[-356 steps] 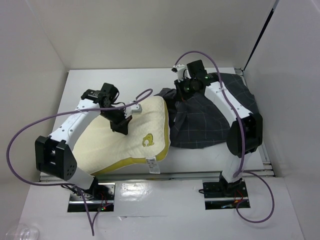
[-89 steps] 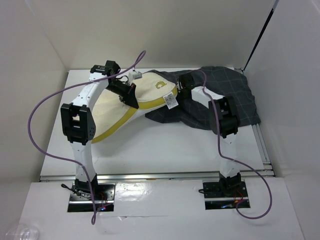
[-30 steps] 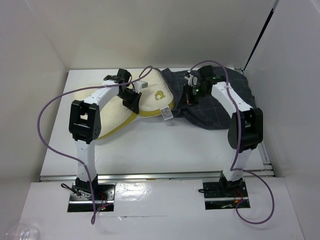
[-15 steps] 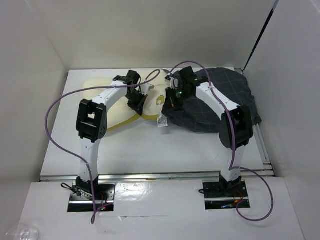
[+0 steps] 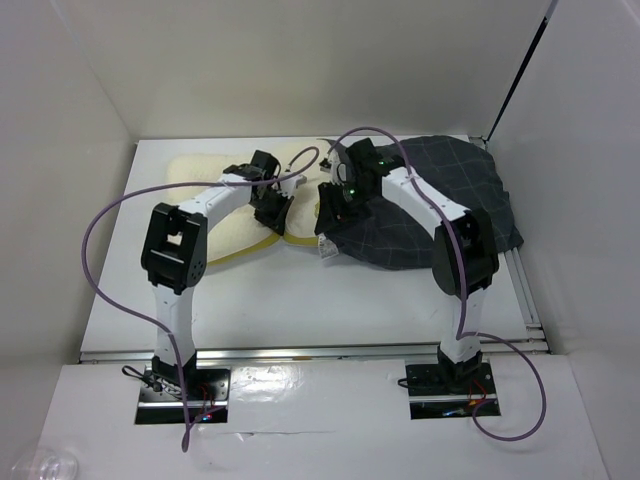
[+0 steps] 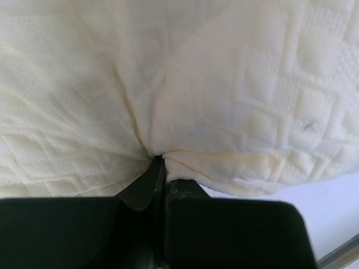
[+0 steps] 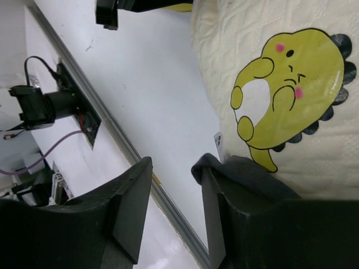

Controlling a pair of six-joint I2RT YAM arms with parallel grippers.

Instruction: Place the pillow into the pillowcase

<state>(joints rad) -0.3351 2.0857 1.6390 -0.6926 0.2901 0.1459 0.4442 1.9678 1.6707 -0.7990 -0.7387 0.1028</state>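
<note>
The cream pillow (image 5: pixel 205 172) lies at the back left of the table, its right end tucked inside the dark grid-patterned pillowcase (image 5: pixel 440 210). My left gripper (image 5: pixel 272 207) is shut, pinching a fold of the pillow (image 6: pixel 185 84) at its tips (image 6: pixel 161 162). At the case's mouth, my right gripper (image 5: pixel 332 205) stands open (image 7: pixel 175 162). The pillowcase edge (image 7: pixel 241 168) drapes over one finger, beside the pillow's yellow emblem (image 7: pixel 286 89). The white tag (image 5: pixel 323 245) hangs below the mouth.
White enclosure walls stand close on the left, back and right. A metal rail (image 5: pixel 320 350) runs along the table's (image 5: pixel 300 300) front edge. Purple cables (image 5: pixel 110 215) arc over both arms.
My right gripper has opened and let go of the pillowcase edge after drawing it leftward over the pillow. More of the pillow is covered, and the left gripper has edged right, still pinching.
</note>
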